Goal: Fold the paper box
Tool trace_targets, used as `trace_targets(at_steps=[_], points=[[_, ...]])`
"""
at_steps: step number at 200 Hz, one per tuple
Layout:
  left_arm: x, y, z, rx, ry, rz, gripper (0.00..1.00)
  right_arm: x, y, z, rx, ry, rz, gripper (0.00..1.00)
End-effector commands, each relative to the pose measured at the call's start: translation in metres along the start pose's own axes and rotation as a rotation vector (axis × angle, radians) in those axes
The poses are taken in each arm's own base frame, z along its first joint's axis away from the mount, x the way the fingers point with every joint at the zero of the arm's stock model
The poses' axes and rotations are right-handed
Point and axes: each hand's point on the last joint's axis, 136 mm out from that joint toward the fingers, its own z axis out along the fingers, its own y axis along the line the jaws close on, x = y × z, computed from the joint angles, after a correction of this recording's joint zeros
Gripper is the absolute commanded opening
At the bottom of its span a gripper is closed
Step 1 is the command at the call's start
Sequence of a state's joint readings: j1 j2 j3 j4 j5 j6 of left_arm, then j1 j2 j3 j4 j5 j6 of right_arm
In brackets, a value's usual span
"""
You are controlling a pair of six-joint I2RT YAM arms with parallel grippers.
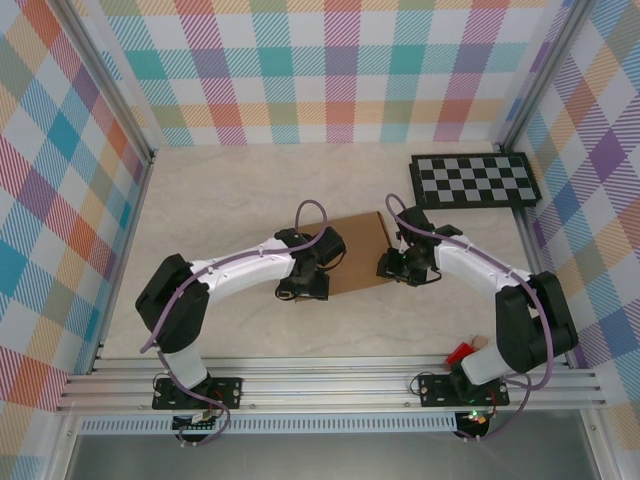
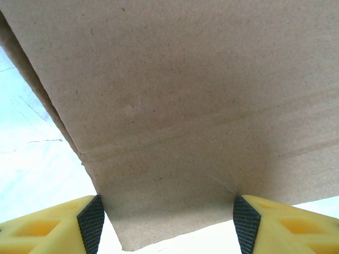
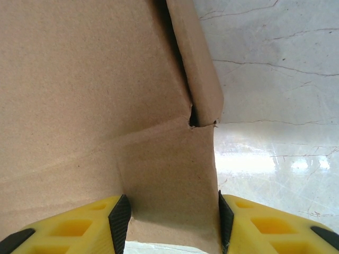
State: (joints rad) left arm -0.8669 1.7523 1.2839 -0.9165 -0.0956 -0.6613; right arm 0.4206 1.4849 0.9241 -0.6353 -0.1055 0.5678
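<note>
Paper box [image 1: 355, 250], part-folded, lying between both tools: right gripper [image 3: 172, 211] clamped across a flap [image 3: 169, 169], left gripper [image 2: 168, 211] straddling another, grip unclear; remaining folds and closure apparently outstanding.

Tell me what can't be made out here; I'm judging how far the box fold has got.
Top view: side edges of the plain brown cardboard paper box, hidden under the left arm and right arm.
Left wrist view: whether the left tool grips the cardboard or only straddles it; top edge crops the box.
Right wrist view: same doubt for the right tool.
</note>
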Motion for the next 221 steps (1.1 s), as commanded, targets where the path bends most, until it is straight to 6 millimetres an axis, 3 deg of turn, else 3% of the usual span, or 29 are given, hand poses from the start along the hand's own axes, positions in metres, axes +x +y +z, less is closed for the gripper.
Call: trace_targets(at_steps=[1, 30, 73, 113, 163, 188, 221], points=[[-0.007, -0.008, 0.003, 0.029, 0.001, -0.016, 0.61, 0.001, 0.007, 0.002, -0.024, 0.017, -0.014, 0.48], [-0.011, -0.019, -0.006, 0.090, -0.009, -0.045, 0.38, 0.001, 0.008, 0.001, -0.030, 0.016, -0.013, 0.48], [-0.016, -0.031, -0.017, 0.147, -0.013, -0.065, 0.34, -0.001, 0.011, 0.000, -0.040, 0.017, -0.010, 0.48], [-0.020, -0.017, -0.028, 0.097, -0.044, -0.038, 0.49, -0.003, 0.007, -0.011, -0.008, -0.006, -0.042, 0.51], [-0.023, 0.027, -0.048, 0.064, -0.089, -0.049, 0.63, -0.004, 0.008, -0.037, 0.026, -0.016, -0.130, 0.53], [-0.022, 0.038, -0.047, 0.092, -0.084, -0.048, 0.67, -0.010, 0.013, -0.045, 0.029, -0.012, -0.172, 0.52], [-0.022, 0.035, -0.030, 0.126, -0.068, -0.007, 0.70, -0.020, 0.028, -0.035, -0.006, 0.020, -0.247, 0.52]])
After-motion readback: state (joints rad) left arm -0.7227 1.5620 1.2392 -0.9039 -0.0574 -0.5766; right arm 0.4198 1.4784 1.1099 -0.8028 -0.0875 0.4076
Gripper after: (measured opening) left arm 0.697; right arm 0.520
